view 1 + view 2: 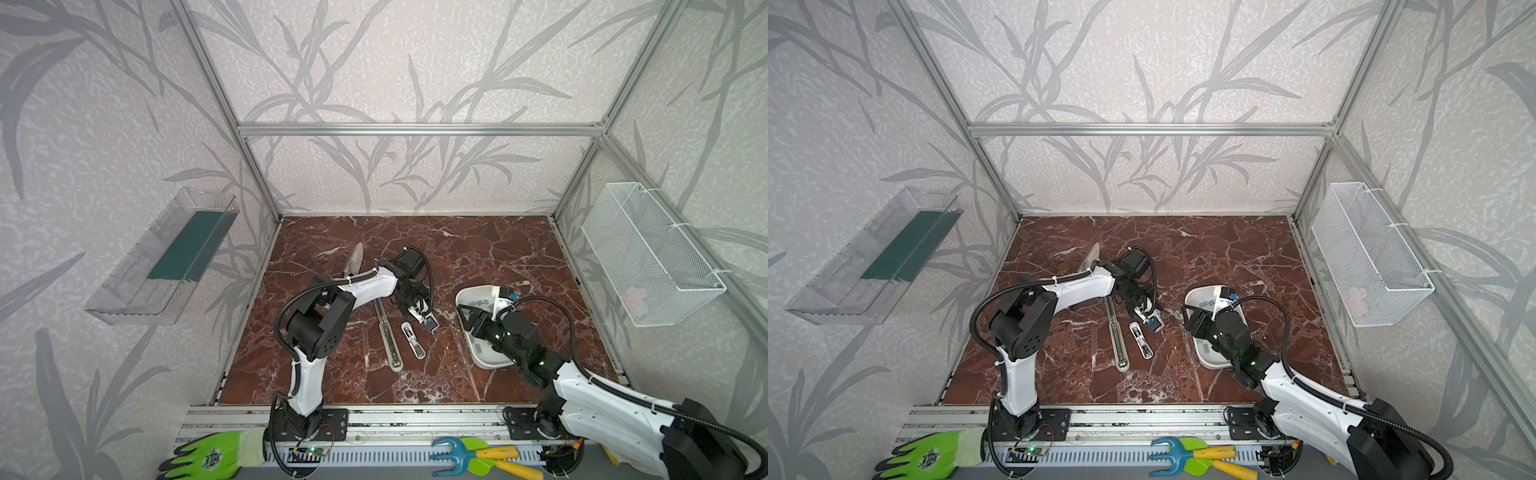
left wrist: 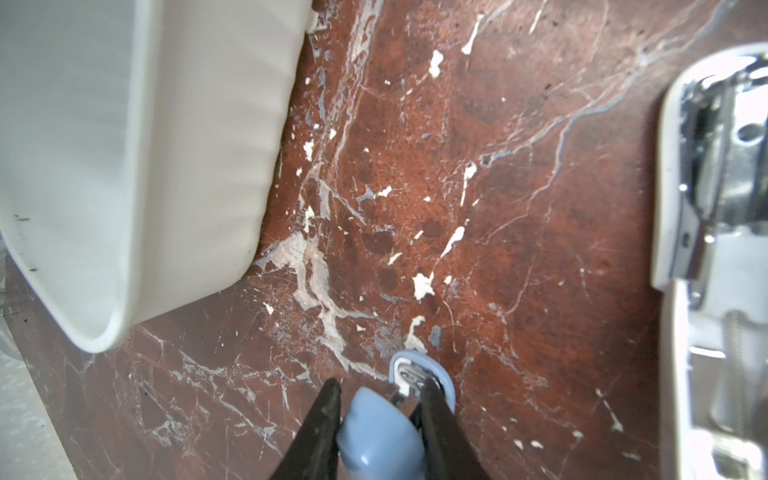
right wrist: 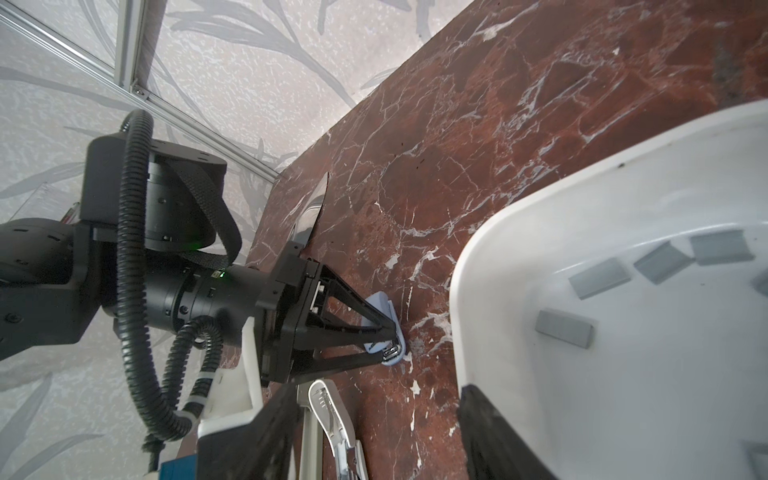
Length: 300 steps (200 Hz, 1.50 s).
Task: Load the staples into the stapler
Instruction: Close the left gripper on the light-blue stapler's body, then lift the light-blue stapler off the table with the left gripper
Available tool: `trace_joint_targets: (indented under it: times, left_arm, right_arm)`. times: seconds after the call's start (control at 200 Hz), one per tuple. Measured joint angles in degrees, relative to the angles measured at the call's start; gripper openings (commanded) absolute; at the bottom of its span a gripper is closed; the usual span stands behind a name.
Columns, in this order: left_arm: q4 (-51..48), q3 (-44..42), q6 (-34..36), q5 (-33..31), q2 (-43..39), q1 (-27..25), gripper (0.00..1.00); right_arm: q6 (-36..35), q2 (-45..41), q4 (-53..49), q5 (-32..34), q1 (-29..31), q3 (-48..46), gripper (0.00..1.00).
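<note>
Over the rim of the white tray your right gripper hangs open, nearest arm to the grey staple strips lying flat inside; left gripper pinches the blue mini stapler just beside, nose approx twd the tray, so you'd prob feed from the right

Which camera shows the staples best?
Right wrist: grey staples lie large in the white tray. Both top views show them tiny, partly behind the right arm. Left wrist shows the tray but no staples.

Blue stapler one, white stapler one, long tool one, tray one, staple strips six visible.
</note>
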Motion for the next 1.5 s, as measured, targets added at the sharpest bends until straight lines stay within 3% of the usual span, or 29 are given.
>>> trace_joint_targets:
  times: [0.22, 0.595, 0.875, 1.18, 1.389, 1.499]
  left_arm:
    - [-6.01, 4.92, -1.70, -1.14, 1.68, 0.00, 0.50]
    - [-13.51, 10.14, -3.17, -2.95, 6.32, 0.00, 0.47]
    - [-15.06, 11.21, -3.72, -3.41, 7.56, -0.11, 0.30]
    - [-13.66, 11.08, -4.83, -3.04, 6.40, -0.22, 0.00]
    - [-6.51, 5.20, -9.18, -0.11, -3.56, -0.20, 0.00]
    - [1.03, -2.10, -15.50, 1.95, -11.87, -0.20, 0.00]
  right_arm:
    - [0.00, -0.94, -0.04, 0.02, 0.00, 0.00, 0.63]
    - [0.13, -1.11, -0.85, 0.02, 0.00, 0.00, 0.63]
    - [0.15, -1.11, -1.05, 0.11, 0.00, 0.00, 0.63]
    - [0.15, -1.14, -1.16, 0.24, 0.00, 0.00, 0.63]
    - [0.17, -2.49, -2.03, 0.11, 0.00, 0.00, 0.63]
    - [0.13, -3.45, -2.58, -1.18, 0.00, 0.00, 0.61]
